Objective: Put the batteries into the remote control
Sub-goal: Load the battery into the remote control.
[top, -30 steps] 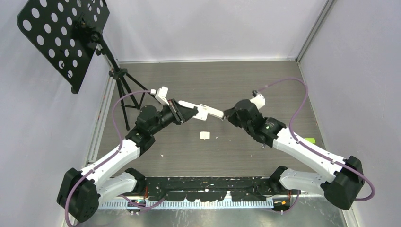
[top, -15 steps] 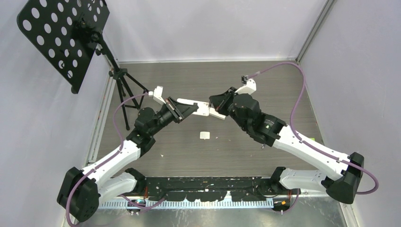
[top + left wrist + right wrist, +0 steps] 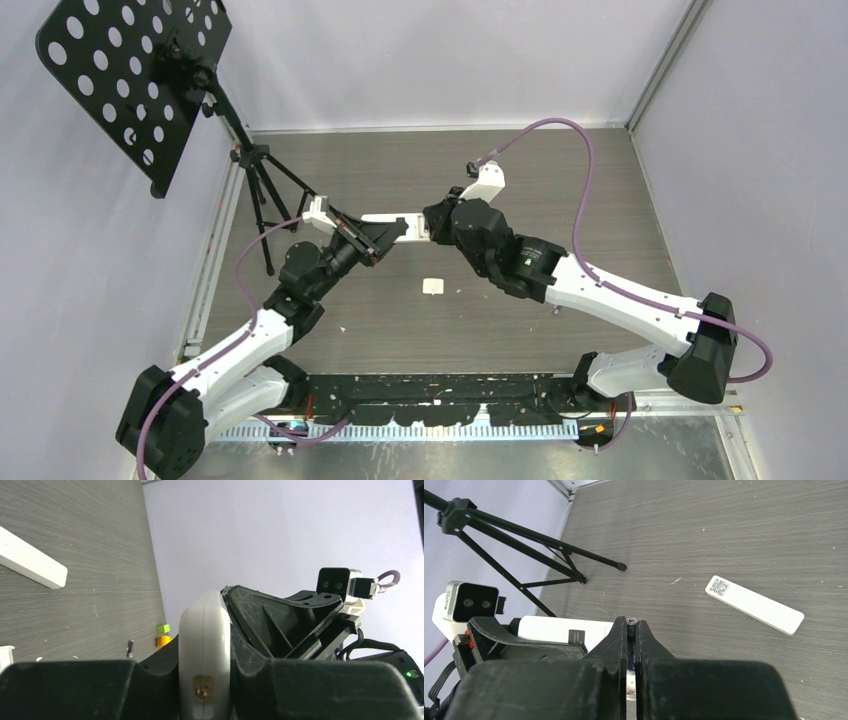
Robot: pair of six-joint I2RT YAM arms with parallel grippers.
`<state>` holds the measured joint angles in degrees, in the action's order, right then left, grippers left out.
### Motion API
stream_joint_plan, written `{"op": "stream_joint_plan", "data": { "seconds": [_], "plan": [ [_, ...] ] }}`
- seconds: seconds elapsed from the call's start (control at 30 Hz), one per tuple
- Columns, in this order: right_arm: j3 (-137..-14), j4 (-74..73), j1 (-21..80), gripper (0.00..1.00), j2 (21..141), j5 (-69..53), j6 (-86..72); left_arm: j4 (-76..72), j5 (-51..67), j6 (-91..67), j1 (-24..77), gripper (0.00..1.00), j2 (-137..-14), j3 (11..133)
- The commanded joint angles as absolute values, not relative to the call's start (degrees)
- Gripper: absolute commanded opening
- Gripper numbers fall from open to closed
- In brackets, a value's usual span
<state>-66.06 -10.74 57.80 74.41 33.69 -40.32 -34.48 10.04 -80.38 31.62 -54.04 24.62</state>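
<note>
My left gripper [image 3: 378,234] is shut on a white remote [image 3: 392,220] and holds it above the table. In the left wrist view the remote [image 3: 205,630] stands edge-on between the jaws, with a gold contact on its near end. My right gripper [image 3: 431,222] is at the remote's right end. In the right wrist view its fingers [image 3: 619,640] are shut on a thin dark battery [image 3: 631,622], whose tip pokes out right beside the remote [image 3: 554,629]. Another battery [image 3: 130,648] lies on the table, far off.
A flat white bar with a QR label [image 3: 754,604] lies on the table beyond the grippers. A small white piece [image 3: 433,287] lies mid-table. Tripod legs [image 3: 524,535] stand at the far left. A green block [image 3: 162,628] and an orange block [image 3: 162,641] sit by the right wall.
The right gripper has moved left and away from the bases, while the left one has kept the remote roughly in place. The right gripper was first clear of the remote, then came to its right end.
</note>
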Motion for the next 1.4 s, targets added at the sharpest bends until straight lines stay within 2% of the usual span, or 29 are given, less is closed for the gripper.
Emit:
{"op": "stream_joint_plan", "data": {
  "seconds": [0.0,0.47,0.7,0.93,1.23,1.37],
  "plan": [
    [-69.0,-8.28,58.76,0.0,75.42,37.35,-37.64,-40.49,7.87,-83.51,30.94,0.0,-51.34,24.74],
    [-67.06,-3.13,59.15,0.01,75.0,37.88,-39.75,-48.5,11.51,-85.84,30.72,0.0,-56.99,24.7],
    [-66.76,-4.35,59.15,0.02,75.7,34.04,-39.0,-49.79,11.63,-86.72,30.74,0.0,-57.95,24.92],
    [-66.0,-7.94,59.15,0.15,74.08,27.76,-39.36,-55.44,11.51,-88.12,30.76,0.0,-59.68,24.23],
    [-66.12,-11.0,59.15,0.19,73.59,28.14,-41.3,-58.95,12.09,-89.74,30.75,0.0,-62.07,23.84],
    [-67.36,-12.88,59.15,0.24,73.64,29.88,-41.47,-59.04,11.87,-89.59,30.76,0.0,-62.05,23.56]
  ]
}}
